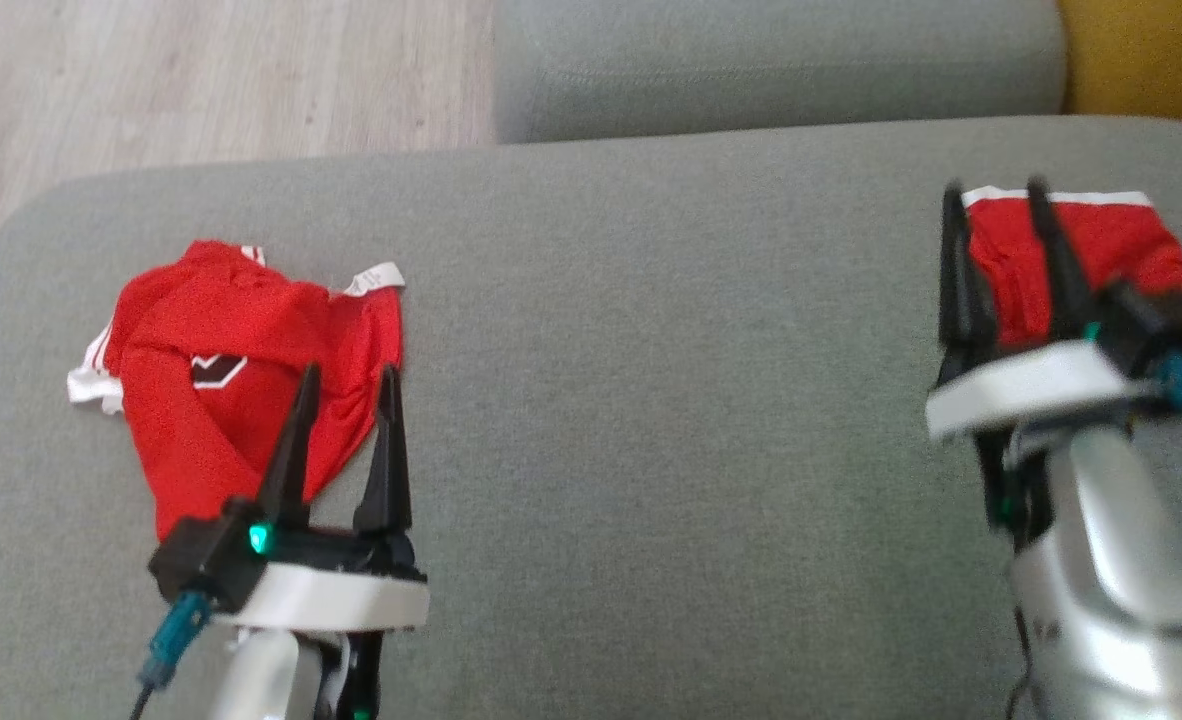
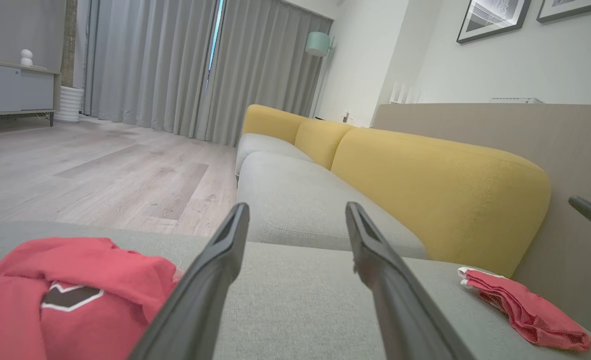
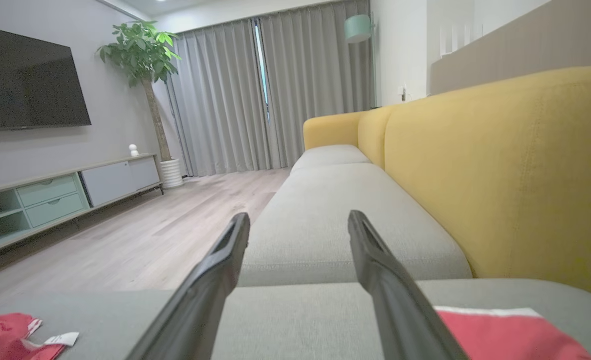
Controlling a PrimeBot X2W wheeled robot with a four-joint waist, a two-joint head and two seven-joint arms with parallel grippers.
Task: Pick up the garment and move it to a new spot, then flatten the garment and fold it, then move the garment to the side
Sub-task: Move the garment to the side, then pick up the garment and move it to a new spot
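A crumpled red jersey garment with white trim (image 1: 241,370) lies at nine o'clock on the grey fabric sofa seat (image 1: 651,350), with the left hand (image 1: 349,372) spread at its edge. The right hand (image 1: 993,188), also spread, hovers over a folded red cloth (image 1: 1111,250) at three o'clock. Pickup seems pending: lower, then pinch a fold.

Crumpled garment (image 1: 211,430) on the seat cushion (image 1: 651,400) at left, folded garment (image 1: 1121,245) well apart at right.

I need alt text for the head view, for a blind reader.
A crumpled red garment lies on a grey sofa seat, the open left gripper at its edge. The open right gripper is by a folded red garment.
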